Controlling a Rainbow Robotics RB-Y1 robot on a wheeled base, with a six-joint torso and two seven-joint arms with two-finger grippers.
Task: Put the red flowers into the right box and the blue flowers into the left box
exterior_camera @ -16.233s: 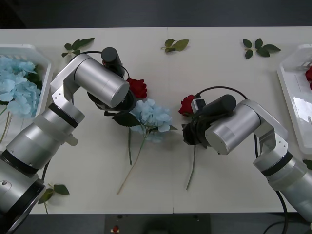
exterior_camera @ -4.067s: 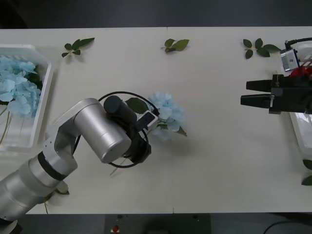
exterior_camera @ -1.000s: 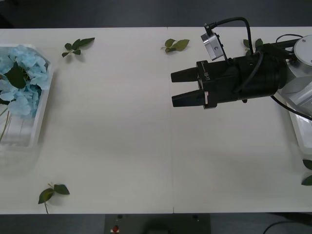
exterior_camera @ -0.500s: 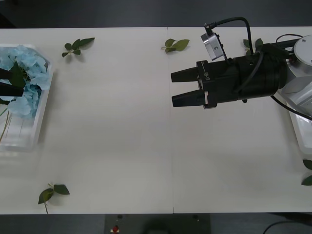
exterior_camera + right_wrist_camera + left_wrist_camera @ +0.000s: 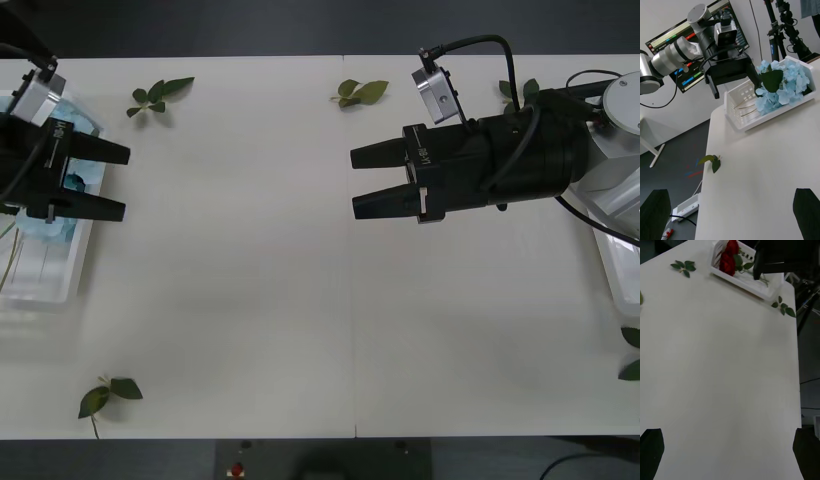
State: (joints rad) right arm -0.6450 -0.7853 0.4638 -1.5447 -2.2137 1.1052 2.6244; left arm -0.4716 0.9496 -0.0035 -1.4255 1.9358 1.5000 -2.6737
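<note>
Already, the pale sky-blue hydrangea-like flowers (image 5: 784, 85) lie heaped in the shallow white translucent plastic left box (image 5: 738, 120) — their thin stems reach along its floor. In the front view that box (image 5: 45, 285) sits at the left edge of the frame, with a little blue (image 5: 72, 181) showing between the fingers above it. The deep-red roses (image 5: 728, 258) lie in the matching white right box (image 5: 747, 283), which the front view shows at its right edge (image 5: 600, 215).

The black left gripper (image 5: 125, 181) hangs over the inner rim of the left box, fingers apart, holding nothing; the right wrist view shows it just beside the blue blooms (image 5: 736, 86). The black right gripper (image 5: 353, 183) hovers above the white table (image 5: 250, 300) at upper centre of the front view, well apart from its box — its fingers are spread and empty too.

Small loose green leaf sprigs (image 5: 158, 95) are scattered along the table's far edge and corners.
</note>
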